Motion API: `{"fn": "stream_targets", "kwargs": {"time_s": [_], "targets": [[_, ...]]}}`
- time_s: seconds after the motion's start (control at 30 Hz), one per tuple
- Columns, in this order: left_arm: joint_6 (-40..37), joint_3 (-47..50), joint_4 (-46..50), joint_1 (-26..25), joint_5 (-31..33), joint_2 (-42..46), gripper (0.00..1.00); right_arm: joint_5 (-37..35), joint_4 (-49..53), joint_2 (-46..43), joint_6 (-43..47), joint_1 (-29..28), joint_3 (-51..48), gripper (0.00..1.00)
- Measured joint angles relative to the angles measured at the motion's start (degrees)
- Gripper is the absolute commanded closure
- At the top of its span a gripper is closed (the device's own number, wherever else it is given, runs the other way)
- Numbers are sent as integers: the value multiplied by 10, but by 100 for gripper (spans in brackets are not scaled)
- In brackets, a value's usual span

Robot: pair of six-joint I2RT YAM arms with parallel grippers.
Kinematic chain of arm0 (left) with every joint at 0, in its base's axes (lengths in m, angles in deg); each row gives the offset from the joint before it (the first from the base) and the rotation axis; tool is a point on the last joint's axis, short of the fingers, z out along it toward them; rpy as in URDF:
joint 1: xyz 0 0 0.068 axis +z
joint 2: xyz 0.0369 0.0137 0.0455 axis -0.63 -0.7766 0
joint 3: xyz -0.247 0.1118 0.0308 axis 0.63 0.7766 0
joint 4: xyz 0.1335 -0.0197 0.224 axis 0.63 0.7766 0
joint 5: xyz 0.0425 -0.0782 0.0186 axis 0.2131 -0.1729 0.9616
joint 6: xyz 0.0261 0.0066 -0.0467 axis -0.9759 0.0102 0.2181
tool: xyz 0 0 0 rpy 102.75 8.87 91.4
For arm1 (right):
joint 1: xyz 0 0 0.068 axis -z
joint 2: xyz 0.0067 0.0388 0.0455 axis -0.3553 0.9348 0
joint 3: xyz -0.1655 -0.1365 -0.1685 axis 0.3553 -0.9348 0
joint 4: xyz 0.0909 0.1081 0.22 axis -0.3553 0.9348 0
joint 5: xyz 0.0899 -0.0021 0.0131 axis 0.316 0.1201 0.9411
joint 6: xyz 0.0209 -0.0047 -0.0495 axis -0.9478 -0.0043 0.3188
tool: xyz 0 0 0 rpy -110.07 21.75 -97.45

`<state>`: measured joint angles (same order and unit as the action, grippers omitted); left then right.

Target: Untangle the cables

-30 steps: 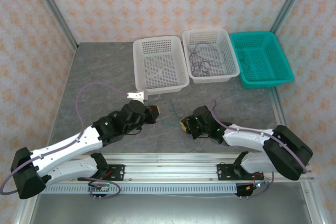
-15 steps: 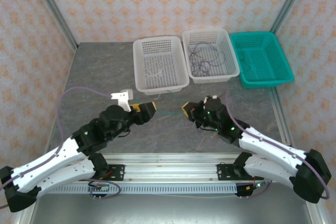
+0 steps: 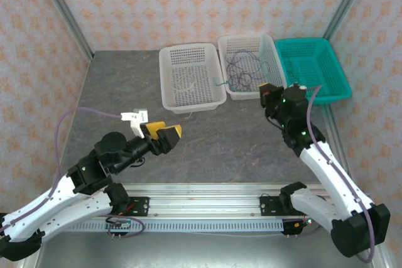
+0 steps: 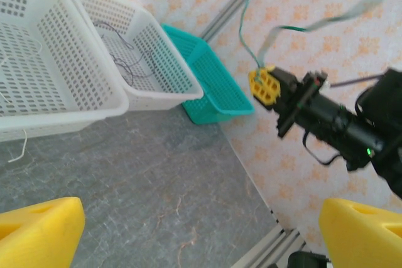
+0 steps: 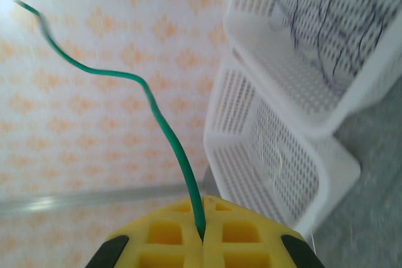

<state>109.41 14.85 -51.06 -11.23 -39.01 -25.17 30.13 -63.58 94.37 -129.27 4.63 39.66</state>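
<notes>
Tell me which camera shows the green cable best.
Right wrist: the green cable rises sharp from the shut right gripper. Left wrist shows it thin above that gripper; top external, a faint trace.

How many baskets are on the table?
3, in a row at the far side: the left white basket, the middle white basket and the teal basket at right. None seems hidden.

I've got bare tabletop (image 3: 220, 149) wide open on the near side. Baskets (image 3: 251, 94) wall off the far side, with the green cable (image 5: 186, 183) trailing from my clamped right gripper (image 3: 266, 89) there.
</notes>
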Motion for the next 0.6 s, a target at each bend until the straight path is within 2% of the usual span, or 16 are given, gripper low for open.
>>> {"fn": "stream_targets", "kwargs": {"time_s": [0.3, 0.43, 0.6], "targets": [[-25, 1, 0, 0, -9, -7, 2, -9, -97, 136, 6, 185, 0, 100], [-37, 10, 0, 0, -7, -9, 2, -26, -133, 203, 23, 231, 4, 100], [-52, 17, -1, 0, -1, -33, 2, -87, -137, 297, 3, 248, 43, 100]]}}
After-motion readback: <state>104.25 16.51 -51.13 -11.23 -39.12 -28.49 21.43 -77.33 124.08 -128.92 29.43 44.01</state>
